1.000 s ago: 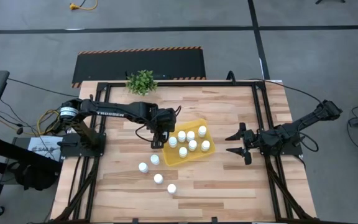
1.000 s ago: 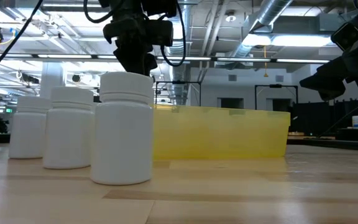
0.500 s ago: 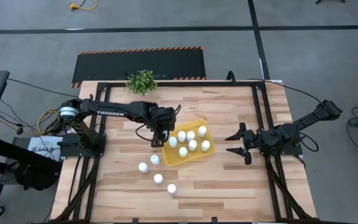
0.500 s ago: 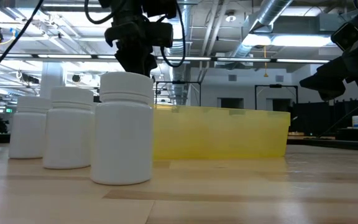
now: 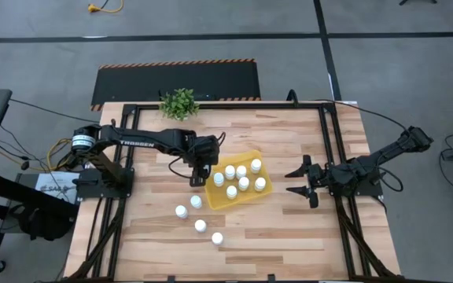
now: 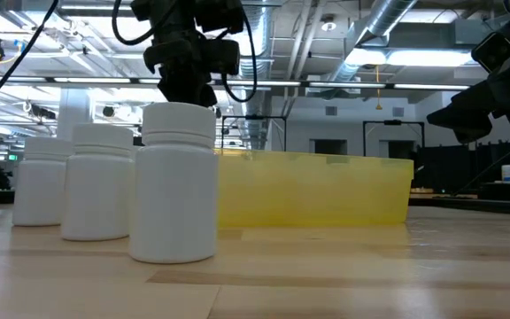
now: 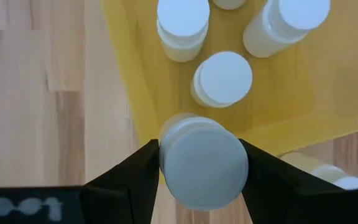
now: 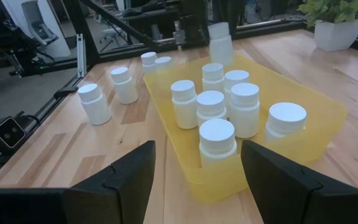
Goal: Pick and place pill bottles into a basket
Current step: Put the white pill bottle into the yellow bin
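Observation:
The yellow basket (image 5: 246, 192) lies mid-table with several white pill bottles (image 5: 244, 183) standing in it. Several more bottles (image 5: 181, 211) stand on the wood nearer the front; three of them (image 6: 180, 182) fill the low view's left. My left gripper (image 5: 200, 169) hangs over the basket's left wall (image 7: 129, 81), shut on one pill bottle (image 7: 202, 163), which also shows in the right wrist view (image 8: 220, 40). My right gripper (image 5: 296, 181) waits open to the right of the basket, holding nothing. My left gripper pinches the pill bottle between its two fingers, one on each opposite side up by the cap (image 7: 165, 152). The fingers come from above, pointing steeply down. The bottle stays upright, cap up, lifted clear above the basket's left wall (image 8: 166, 106).
A small green potted plant (image 5: 178, 103) stands at the table's far edge. Black frame rails (image 5: 333, 157) run along the table's sides. Bare wood (image 5: 281, 228) lies right of the loose bottles near the front.

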Motion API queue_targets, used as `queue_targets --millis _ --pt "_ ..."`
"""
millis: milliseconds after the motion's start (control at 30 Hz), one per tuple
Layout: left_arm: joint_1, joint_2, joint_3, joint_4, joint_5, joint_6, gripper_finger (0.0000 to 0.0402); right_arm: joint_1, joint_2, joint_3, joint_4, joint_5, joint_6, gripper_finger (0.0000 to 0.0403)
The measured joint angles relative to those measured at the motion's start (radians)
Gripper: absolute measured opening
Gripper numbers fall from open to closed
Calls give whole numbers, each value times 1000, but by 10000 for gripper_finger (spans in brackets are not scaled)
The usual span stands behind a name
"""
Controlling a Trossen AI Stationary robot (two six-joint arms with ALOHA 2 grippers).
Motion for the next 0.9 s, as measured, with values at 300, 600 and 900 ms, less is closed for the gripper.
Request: queue_targets --millis 300,600,900 --pt "8 -6 -68 86 66 7 178 0 0 0 0 0 0 230" --pt "12 -6 -70 95 49 27 178 0 0 0 0 0 0 230" --pt "15 -5 -127 180 63 9 178 0 0 0 0 0 0 230"
